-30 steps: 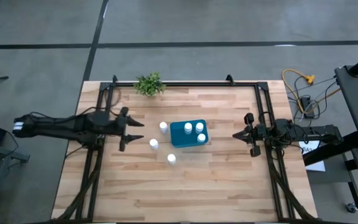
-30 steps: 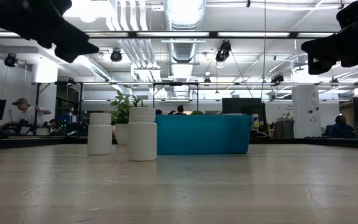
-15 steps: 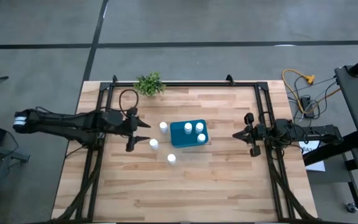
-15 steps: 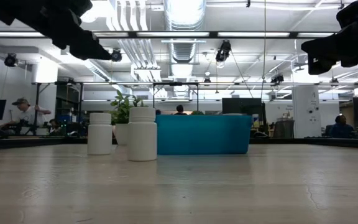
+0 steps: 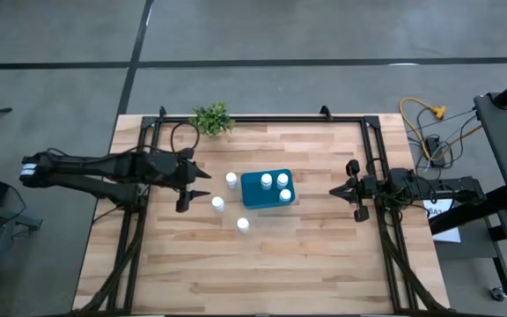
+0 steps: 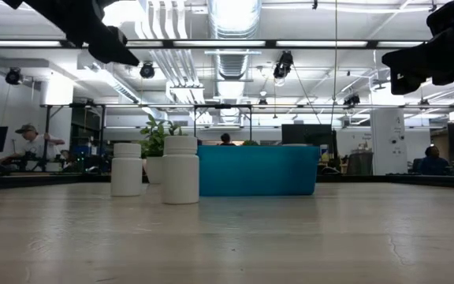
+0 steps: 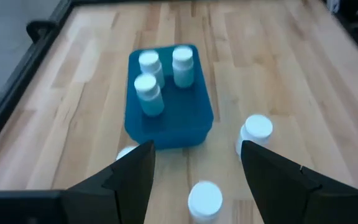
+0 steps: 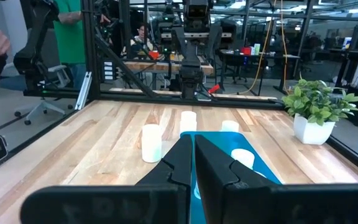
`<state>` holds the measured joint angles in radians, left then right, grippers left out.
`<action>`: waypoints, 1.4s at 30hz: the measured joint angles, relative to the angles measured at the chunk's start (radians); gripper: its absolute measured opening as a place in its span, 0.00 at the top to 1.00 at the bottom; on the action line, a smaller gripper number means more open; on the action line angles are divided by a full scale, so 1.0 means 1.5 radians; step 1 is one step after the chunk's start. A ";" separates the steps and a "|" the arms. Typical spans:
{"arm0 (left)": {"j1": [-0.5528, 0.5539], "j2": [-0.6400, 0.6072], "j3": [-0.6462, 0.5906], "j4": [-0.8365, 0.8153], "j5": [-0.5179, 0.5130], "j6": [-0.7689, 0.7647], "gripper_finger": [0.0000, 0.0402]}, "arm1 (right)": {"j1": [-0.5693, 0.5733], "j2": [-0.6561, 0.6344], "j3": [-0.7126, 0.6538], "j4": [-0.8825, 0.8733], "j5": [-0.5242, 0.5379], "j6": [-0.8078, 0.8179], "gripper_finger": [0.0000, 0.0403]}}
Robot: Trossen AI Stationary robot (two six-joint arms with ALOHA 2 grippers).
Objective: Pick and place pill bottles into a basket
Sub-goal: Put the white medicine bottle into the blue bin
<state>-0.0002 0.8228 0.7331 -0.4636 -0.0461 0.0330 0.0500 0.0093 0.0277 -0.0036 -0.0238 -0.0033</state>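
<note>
Item: teal basket (image 5: pixel 267 188), well ahead of the left gripper (image 5: pixel 188 186) and about midway between it and the right gripper (image 5: pixel 346 190). We count three pill bottles standing inside: one (image 5: pixel 266 180) on the side nearer the left gripper, two (image 5: pixel 282 180) (image 5: pixel 285 195) on the side nearer the right.

Item: three pill bottles outstanding on the wooden table (image 5: pixel 262 264). One (image 5: pixel 217 204) lies just ahead of the left gripper and is the closest to it; one (image 5: pixel 231 180) stands just beside the basket's near wall; one (image 5: pixel 243 224) sits farther off to the gripper's side, apart from the basket.

Item: left gripper, raised above the table, fingers partly open and empty, pointed toward the loose bottles.

Item: right gripper, parked at the far side of the basket, fingers pressed together, carrying nothing.

Tally: we judge the task half done, three in and three to go. The next pick is probably the bottle nearest the left gripper.
</note>
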 joint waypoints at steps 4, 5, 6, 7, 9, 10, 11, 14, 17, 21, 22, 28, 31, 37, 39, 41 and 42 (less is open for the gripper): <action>0.000 0.016 -0.001 -0.009 -0.010 0.000 0.45 | 0.000 0.000 0.000 0.000 0.000 -0.002 0.98; 0.000 0.020 -0.001 -0.014 -0.011 0.000 0.45 | 0.000 0.000 0.000 0.000 0.000 -0.001 0.98; 0.000 0.026 -0.001 -0.022 -0.012 0.000 0.45 | 0.000 0.000 0.000 0.000 0.000 0.000 0.98; 0.000 0.032 -0.001 -0.029 -0.016 0.000 0.45 | 0.000 0.000 0.000 0.000 0.000 0.000 0.98; 0.000 0.044 0.001 -0.043 -0.030 0.006 0.45 | 0.000 0.000 0.000 0.000 0.000 0.000 0.98; 0.000 0.049 0.001 -0.040 -0.040 0.012 0.45 | 0.000 0.000 0.000 0.000 0.000 -0.002 0.98; 0.000 0.054 0.001 -0.040 -0.052 0.020 0.45 | 0.000 0.000 0.000 0.000 0.000 -0.003 0.98; 0.000 0.072 0.004 -0.049 -0.092 0.042 0.45 | 0.000 0.000 0.000 0.000 -0.001 0.000 0.98; 0.001 0.089 0.015 -0.056 -0.108 0.055 0.45 | 0.000 0.000 0.000 0.001 -0.001 0.000 0.98; 0.007 0.108 0.051 -0.086 -0.111 0.058 0.45 | 0.000 0.000 0.000 0.000 -0.001 -0.002 0.98; 0.009 0.113 0.063 -0.097 -0.111 0.057 0.45 | 0.000 0.000 0.000 0.001 -0.001 0.000 0.98; 0.026 0.124 0.141 -0.174 -0.109 0.058 0.45 | 0.000 0.001 0.000 0.000 -0.001 0.000 0.98; 0.043 0.125 0.171 -0.187 -0.108 0.057 0.45 | 0.000 0.001 0.000 0.000 -0.001 -0.003 0.98; 0.103 0.121 0.183 -0.199 -0.046 0.064 0.45 | 0.000 0.001 0.000 0.001 -0.001 0.000 0.98; 0.123 0.126 0.183 -0.203 -0.012 0.064 0.45 | 0.000 0.001 0.000 0.000 -0.001 0.000 0.98; 0.140 0.135 0.183 -0.207 0.012 0.065 0.45 | 0.000 0.003 0.000 0.001 -0.001 0.000 0.98; 0.146 0.141 0.183 -0.210 0.024 0.068 0.45 | 0.000 0.004 0.000 0.001 -0.001 -0.001 0.98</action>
<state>0.2185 1.0350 1.0069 -0.7788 -0.0097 0.1348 0.0502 0.0151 0.0277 -0.0029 -0.0246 -0.0048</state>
